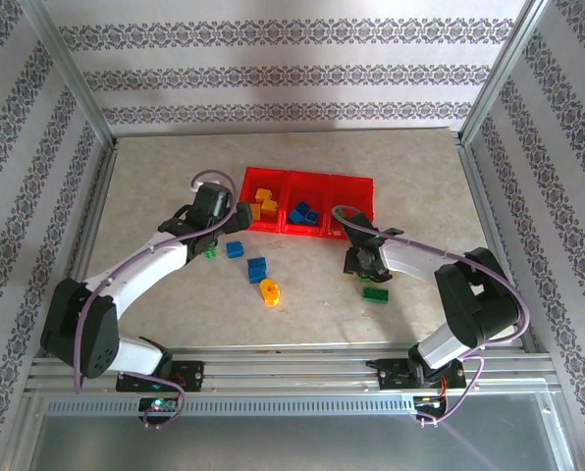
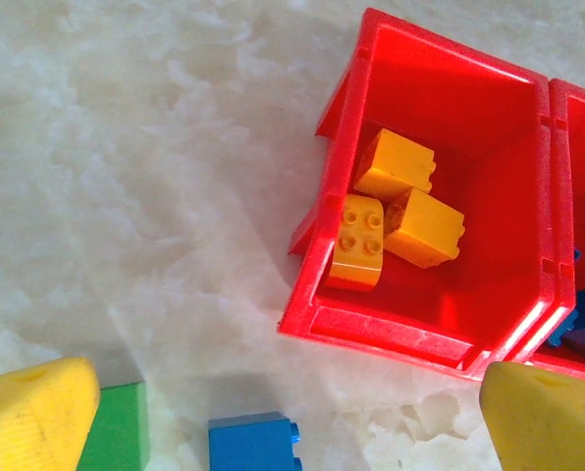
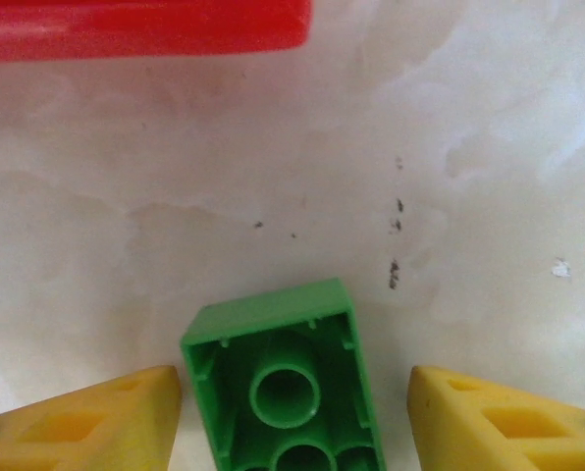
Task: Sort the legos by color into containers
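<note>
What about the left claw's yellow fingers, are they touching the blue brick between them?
Apart. Left wrist view shows bare table either side of the blue brick, clear of the left gripper's fingers.

Beige table (image 1: 175,182) bears red tray (image 1: 308,174) and loose legos (image 1: 257,268).

This is a robot test cell in a lab. Bare aluminium frame posts (image 1: 77,93) rise behind and beside the left claw (image 1: 232,234) and the right claw (image 1: 359,263), holding flat panels of grey-and-white striped damask wallpaper (image 1: 292,74). Under both claws lies a beige marbled surface (image 1: 312,319), and nearer than the claws are slotted aluminium rails (image 1: 292,371) to which the arm bases are bolted.
</note>
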`<state>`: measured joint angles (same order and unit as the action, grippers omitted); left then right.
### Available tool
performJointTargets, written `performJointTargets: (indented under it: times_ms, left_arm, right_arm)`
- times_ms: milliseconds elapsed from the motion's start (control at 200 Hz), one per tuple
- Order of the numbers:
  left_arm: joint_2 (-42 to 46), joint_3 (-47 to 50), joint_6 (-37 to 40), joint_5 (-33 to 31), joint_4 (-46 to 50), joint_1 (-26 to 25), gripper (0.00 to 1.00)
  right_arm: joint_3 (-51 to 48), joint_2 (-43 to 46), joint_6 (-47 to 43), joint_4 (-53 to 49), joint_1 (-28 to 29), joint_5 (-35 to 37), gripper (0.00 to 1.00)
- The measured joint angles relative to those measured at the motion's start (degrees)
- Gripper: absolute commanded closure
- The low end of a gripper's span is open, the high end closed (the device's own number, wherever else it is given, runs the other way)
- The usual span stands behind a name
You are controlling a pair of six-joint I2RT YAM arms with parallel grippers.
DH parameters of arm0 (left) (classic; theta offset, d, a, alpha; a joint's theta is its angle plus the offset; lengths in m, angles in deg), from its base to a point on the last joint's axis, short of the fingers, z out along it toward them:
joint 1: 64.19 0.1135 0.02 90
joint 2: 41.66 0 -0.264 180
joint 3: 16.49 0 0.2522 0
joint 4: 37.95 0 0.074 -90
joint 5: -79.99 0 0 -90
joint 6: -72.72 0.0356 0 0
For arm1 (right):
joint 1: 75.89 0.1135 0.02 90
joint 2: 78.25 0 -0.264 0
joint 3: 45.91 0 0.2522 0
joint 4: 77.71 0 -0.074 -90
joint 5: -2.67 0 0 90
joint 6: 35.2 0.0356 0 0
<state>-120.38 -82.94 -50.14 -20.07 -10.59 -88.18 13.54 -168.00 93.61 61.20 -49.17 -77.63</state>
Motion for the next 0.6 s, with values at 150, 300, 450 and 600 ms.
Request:
performJointTargets:
  times_ms: [150,300,450,600]
  left_arm:
    - [3.74,4.81,-1.11,-1.25,-1.36,0.00,0.00]
    - [5.40,7.39,-2.14,-2.21,-1.62,0.00,0.00]
    - [5.88,8.59,-2.62,-2.27,-1.66,0.02,0.00]
    - [5.97,9.25,-3.26,-2.27,-1.66,0.09,0.00]
  right_arm:
    - [0.70,-0.42,-0.28,0.17,0.00,-0.42,0.44]
    - [0.72,-0.74,-0.35,0.15,0.00,-1.03,0.49]
    - [1.29,-1.36,-0.74,0.02,0.00,-1.75,0.60]
    - [2.12,-2.05,-1.33,-0.68,-0.26,-2.21,0.66]
